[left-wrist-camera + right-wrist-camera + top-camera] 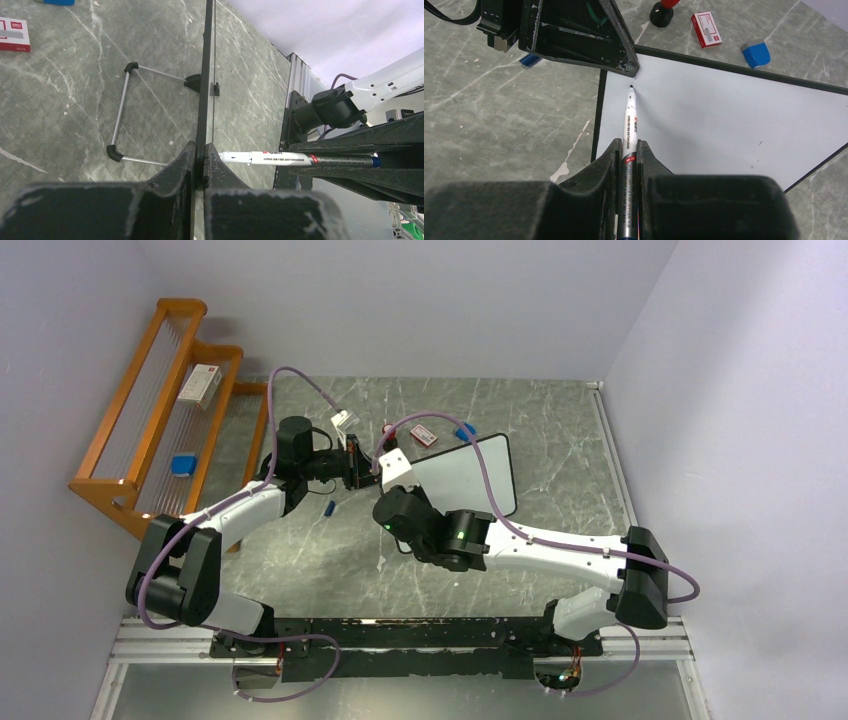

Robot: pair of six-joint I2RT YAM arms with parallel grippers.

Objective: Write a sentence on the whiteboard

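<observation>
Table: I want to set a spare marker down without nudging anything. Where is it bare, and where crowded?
Bare: the table right of the whiteboard; also the near stretch between the left arm and right arm. Crowded: the board's left corner, where the left claw and right claw meet, plus the red box and blue eraser beyond it.

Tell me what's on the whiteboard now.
No writing shows on the whiteboard: only the marker tip near its corner, held in the right gripper. The left gripper clamps that corner's edge. The part under the right gripper's fingers is hidden.
</observation>
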